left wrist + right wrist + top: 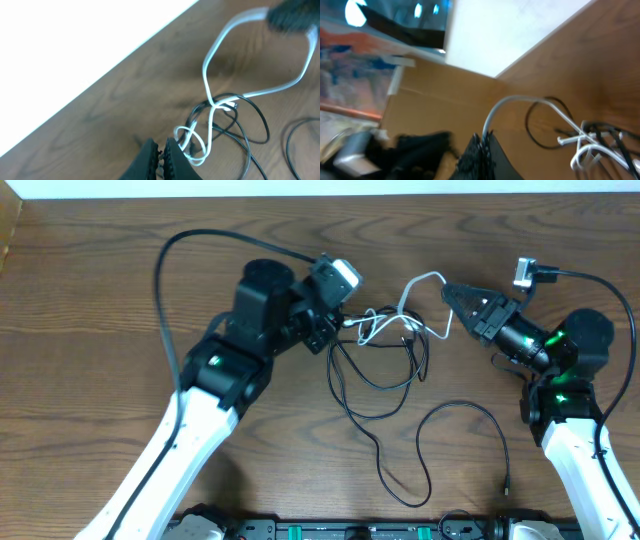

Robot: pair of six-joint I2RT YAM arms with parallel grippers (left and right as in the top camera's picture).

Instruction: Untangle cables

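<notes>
A white cable (425,278) arches up from a knot of thin black cables (385,385) at the middle of the table. My right gripper (447,290) is shut on the top of that white arch; in the right wrist view the white cable (520,99) runs straight into the closed jaws (483,137). My left gripper (338,328) sits at the knot's left end. Its jaws (161,149) are pressed together with a small dark bit of black cable between the pads. White cable loops (192,145) lie just to their right, over black strands (260,115).
One black cable trails toward the front of the table and ends in a plug (505,490). The left arm's thick black cable (165,270) arcs over the back left. A cardboard box (435,95) stands at the table's left edge.
</notes>
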